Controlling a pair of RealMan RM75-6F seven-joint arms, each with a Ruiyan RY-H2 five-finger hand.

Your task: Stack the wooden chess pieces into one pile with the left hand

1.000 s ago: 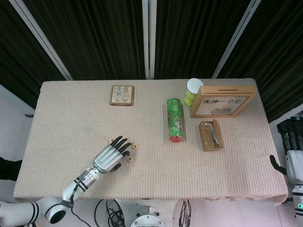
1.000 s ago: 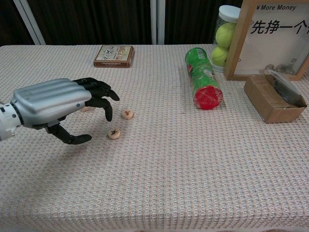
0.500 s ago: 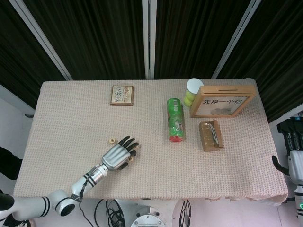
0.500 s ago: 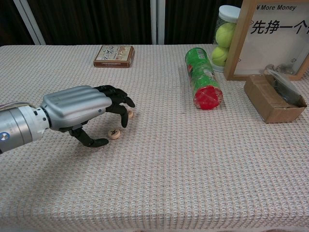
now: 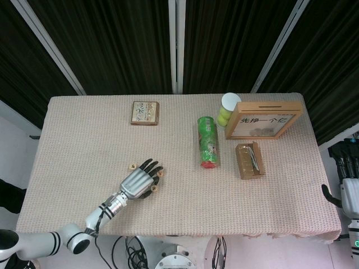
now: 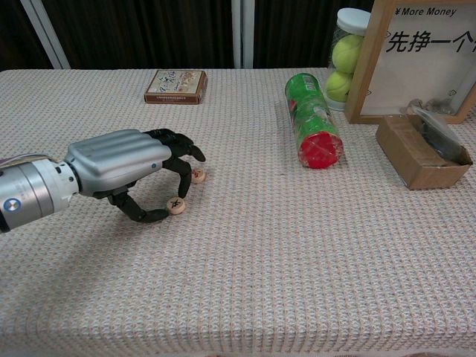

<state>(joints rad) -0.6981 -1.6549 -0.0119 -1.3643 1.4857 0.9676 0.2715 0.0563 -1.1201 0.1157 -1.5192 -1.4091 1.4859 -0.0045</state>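
Left hand (image 6: 123,167) low over the tablecloth (image 6: 297,253), thumb and a finger closing around the near chess piece (image 6: 176,205), touching it, not lifted. A 2nd piece (image 6: 198,175) lies just beyond; a 3rd (image 5: 132,166) sits left. Right hand (image 5: 349,193) off-table, grip unclear.

Setting: robot test bench, lab-type room.
Backdrop: black curtains (image 5: 112,39) with pale rails on the far side.
Work surface: table (image 5: 84,129) under beige woven cloth.
Props: framed sign (image 5: 263,119), green can (image 5: 207,141), cardboard box (image 5: 249,160) to the right.
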